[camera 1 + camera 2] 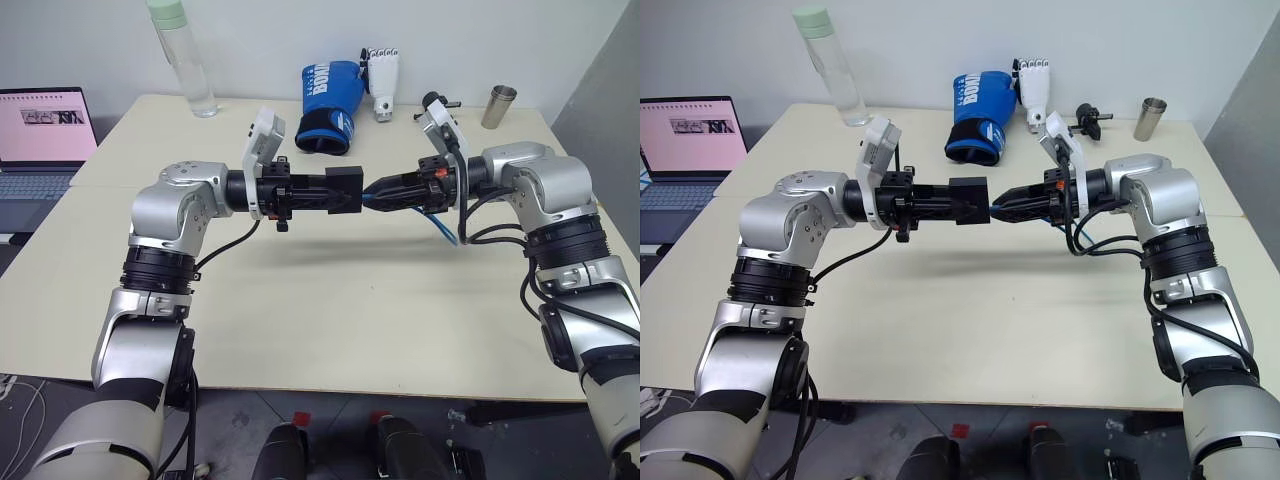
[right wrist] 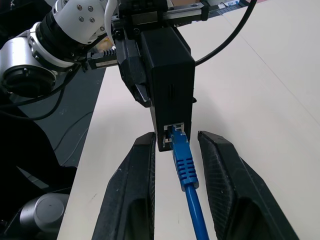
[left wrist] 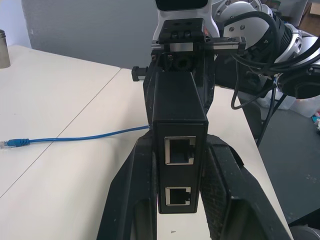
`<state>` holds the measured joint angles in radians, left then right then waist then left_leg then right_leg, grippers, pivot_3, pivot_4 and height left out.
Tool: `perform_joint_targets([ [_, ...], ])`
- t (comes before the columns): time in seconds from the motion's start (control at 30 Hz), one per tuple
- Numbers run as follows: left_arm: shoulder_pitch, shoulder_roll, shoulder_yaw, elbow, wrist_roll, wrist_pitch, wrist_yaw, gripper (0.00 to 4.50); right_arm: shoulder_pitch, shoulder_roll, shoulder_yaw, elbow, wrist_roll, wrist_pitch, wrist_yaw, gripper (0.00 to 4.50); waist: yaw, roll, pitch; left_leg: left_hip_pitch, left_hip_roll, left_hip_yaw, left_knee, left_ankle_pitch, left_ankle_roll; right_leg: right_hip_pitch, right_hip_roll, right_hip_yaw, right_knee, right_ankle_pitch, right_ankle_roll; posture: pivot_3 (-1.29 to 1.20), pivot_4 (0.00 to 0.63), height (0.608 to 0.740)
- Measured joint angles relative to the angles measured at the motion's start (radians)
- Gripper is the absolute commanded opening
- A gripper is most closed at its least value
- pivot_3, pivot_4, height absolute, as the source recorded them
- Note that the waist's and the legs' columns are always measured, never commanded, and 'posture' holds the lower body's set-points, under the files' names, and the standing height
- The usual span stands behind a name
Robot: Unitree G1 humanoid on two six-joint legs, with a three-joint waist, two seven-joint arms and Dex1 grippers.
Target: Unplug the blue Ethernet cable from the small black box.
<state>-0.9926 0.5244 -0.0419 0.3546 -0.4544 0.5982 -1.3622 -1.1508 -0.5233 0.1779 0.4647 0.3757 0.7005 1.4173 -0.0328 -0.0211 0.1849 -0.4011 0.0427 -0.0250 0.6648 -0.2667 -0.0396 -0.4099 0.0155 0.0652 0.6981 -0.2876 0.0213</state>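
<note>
The joint between the two end effectors is hard to read from the head views: the plug end of the blue Ethernet cable [image 2: 185,165] is lying hidden between black fingers there, and a short blue loop is hanging below the right wrist. The right wrist view is showing it plainly: the plug is sitting in the port at the edge of the small black box [image 2: 167,85], and the cord is running back between the two fingers until the frame edge is cutting it off. The fingers of the right end effector [image 2: 176,150] are standing apart on either side of the plug boot, with a visible gap on each side, touching neither the boot nor the cord. In the left wrist view the cable's other end is lying loose on the bench [image 1: 330,310], its clear plug pointing away from the box.

The left end effector [image 3: 181,170] is clamped on the small black box, one finger pressing each flat side, holding it level above the bench with two ports facing that camera. Both arms are meeting over the middle of the bench. At the far edge a blue boxing glove [image 1: 330,106], a clear bottle [image 1: 183,55] and a metal cup [image 1: 499,106] are standing well apart from the work.
</note>
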Motion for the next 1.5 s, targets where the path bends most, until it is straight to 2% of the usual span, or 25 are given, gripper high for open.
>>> perform_joint_targets([
  [0.4, 0.0, 0.0, 0.0, 0.0, 0.003, 0.0, 0.001, 0.8, 0.0, 0.0, 0.002, 0.014, -0.011, -0.029, 0.003, 1.4, 0.0, 0.0, 0.0, 0.0, 0.0, 0.0, 0.0, 0.0, 0.0, 0.0, 0.0, 0.0, 0.0, 0.0, 0.0, 0.0, 0.15, 0.74],
  [0.6, 0.0, 0.0, 0.0, 0.001, 0.006, -0.002, 0.007, 0.8, 0.0, 0.0, 0.008, 0.02, -0.028, -0.062, 0.019, 0.25, 0.0, 0.0, 0.0, 0.0, 0.0, 0.0, 0.0, 0.0, 0.0, 0.0, 0.0, 0.0, 0.0, 0.0, 0.0, 0.0, 0.15, 0.74],
  [0.67, 0.0, 0.0, 0.0, 0.003, 0.008, -0.003, 0.007, 0.8, 0.001, 0.0, 0.01, 0.02, -0.036, -0.076, 0.023, 0.05, 0.0, 0.0, 0.0, 0.0, 0.0, 0.0, 0.0, 0.0, 0.0, 0.0, 0.0, 0.0, 0.0, 0.0, 0.0, 0.0, 0.15, 0.74],
  [1.23, 0.0, 0.0, -0.003, 0.001, 0.01, -0.015, 0.004, 0.8, 0.006, -0.007, 0.011, 0.017, -0.043, -0.103, 0.029, 0.05, 0.0, 0.0, 0.0, 0.0, 0.0, 0.0, 0.0, 0.0, 0.0, 0.0, 0.0, 0.0, 0.0, 0.0, 0.0, 0.0, 0.15, 0.74],
  [1.4, 0.007, 0.05, -0.007, 0.003, 0.013, -0.016, -0.003, 0.8, 0.078, -0.13, 0.012, -0.002, -0.07, -0.107, 0.046, 0.05, 0.003, 0.0, 0.0, -0.001, -0.001, 0.0, 0.0, 0.0, 0.0, 0.0, -0.001, 0.0, -0.001, 0.0, 0.0, 0.0, 0.15, 0.74],
  [1.5, 0.007, 0.074, 0.008, 0.004, 0.013, -0.02, -0.005, 0.8, 0.099, -0.151, 0.012, -0.001, -0.072, -0.102, 0.046, 0.05, -0.003, 0.0, 0.0, 0.0, 0.0, 0.0, 0.0, 0.0, 0.0, 0.0, 0.0, 0.0, 0.0, 0.0, 0.0, 0.0, 0.15, 0.74],
])
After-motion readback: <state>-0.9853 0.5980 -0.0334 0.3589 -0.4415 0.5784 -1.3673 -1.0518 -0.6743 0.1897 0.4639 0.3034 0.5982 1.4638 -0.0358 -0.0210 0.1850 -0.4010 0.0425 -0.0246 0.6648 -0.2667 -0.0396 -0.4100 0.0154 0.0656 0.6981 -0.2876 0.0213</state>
